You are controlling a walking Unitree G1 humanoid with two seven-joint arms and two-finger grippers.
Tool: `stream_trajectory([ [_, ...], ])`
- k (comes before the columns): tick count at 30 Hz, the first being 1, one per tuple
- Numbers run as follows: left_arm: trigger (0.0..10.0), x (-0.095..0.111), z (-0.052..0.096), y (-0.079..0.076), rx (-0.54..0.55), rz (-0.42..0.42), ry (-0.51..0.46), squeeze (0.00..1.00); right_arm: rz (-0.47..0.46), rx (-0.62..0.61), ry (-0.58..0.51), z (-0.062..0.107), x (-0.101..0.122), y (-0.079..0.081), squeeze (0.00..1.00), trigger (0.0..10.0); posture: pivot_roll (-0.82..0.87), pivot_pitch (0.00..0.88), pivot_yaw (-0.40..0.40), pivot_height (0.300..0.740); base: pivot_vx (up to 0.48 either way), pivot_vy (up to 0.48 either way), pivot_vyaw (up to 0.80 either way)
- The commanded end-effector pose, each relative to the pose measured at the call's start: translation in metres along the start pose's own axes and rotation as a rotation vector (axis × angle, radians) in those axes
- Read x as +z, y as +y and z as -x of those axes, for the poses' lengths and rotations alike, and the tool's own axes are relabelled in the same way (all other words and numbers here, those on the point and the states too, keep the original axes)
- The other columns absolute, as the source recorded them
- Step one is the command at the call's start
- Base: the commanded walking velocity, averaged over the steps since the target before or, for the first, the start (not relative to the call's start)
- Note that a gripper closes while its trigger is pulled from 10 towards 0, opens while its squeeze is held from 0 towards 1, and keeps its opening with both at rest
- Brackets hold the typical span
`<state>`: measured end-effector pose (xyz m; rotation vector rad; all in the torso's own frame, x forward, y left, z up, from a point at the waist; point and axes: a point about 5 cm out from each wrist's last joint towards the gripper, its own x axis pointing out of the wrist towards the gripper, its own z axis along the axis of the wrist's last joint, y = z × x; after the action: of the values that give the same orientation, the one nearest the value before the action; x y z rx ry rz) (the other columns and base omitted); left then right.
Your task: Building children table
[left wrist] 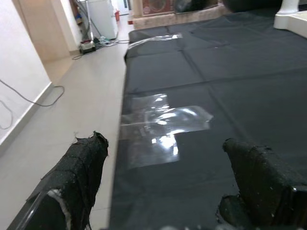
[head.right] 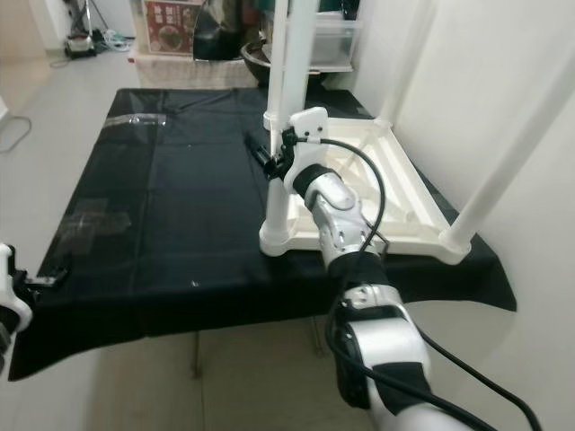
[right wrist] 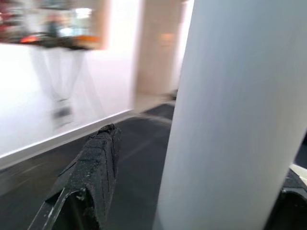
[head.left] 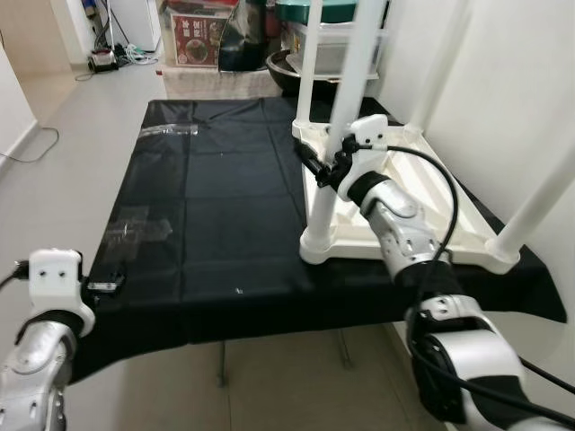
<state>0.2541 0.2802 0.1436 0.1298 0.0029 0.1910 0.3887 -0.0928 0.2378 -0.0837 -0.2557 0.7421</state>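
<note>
Black cloth (head.left: 225, 206) is spread over the work surface, with the upturned white table (head.left: 404, 193) lying on its right part, legs up. One leg (head.left: 341, 117) is straddled by the right gripper (head.left: 325, 166), fingers apart around it. Left gripper (left wrist: 163, 191) is held open at the cloth's near left edge

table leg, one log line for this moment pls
step: leg fitting | right end effector: open around near table leg | table top: upside down on black cloth | left end effector: open, idle
</note>
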Motion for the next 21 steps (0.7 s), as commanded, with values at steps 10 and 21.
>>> stream_trajectory([
  [10,10.0,-0.005,0.004,-0.002,0.007,-0.008,0.015,0.00,-0.141,-0.319,0.266,-0.023,-0.049,0.031,0.00,0.0,0.10,0.000,-0.097,0.740,0.000,0.000,0.00],
  [21,10.0,-0.005,0.006,0.002,0.009,-0.012,0.020,0.00,-0.205,-1.068,0.447,0.066,-0.095,-0.002,0.00,10.0,0.07,0.000,-0.076,0.740,0.000,0.000,0.00],
])
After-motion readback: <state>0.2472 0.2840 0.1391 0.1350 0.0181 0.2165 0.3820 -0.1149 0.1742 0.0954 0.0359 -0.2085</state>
